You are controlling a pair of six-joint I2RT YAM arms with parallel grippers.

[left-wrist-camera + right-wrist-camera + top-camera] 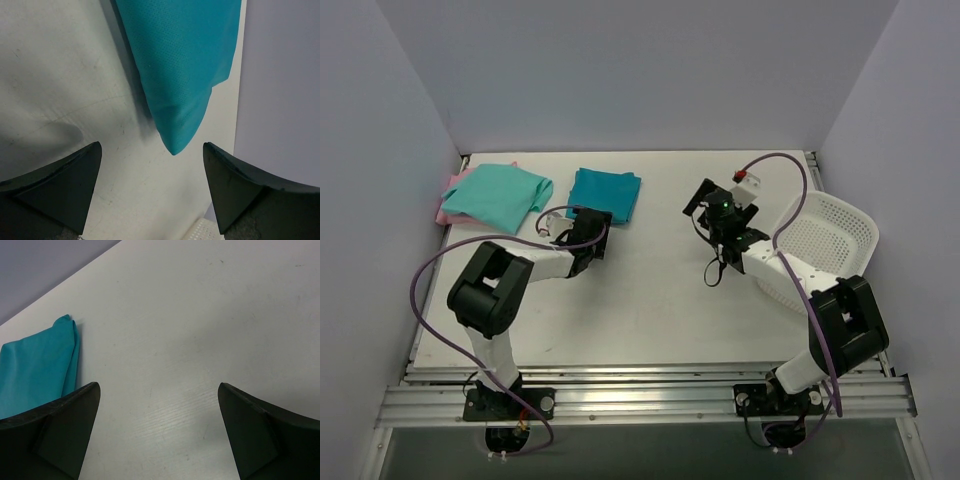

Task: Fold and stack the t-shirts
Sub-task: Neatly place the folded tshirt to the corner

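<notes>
The deep teal t-shirt (605, 193) lies folded at the back middle of the table. The mint green t-shirt (497, 194) lies folded at the back left, on top of the pale pink t-shirt (447, 207), of which only an edge shows. My left gripper (592, 225) is open and empty just in front of the teal shirt; its wrist view shows the shirt's corner (182, 75) ahead of the open gripper (152, 167). My right gripper (702, 207) is open and empty over bare table, right of the teal shirt (35, 367); nothing lies between its fingertips (159, 412).
A white perforated basket (830, 235) lies tipped at the right edge of the table, beside the right arm; a bit of it shows in the left wrist view (202, 232). Walls close the table in at the back and both sides.
</notes>
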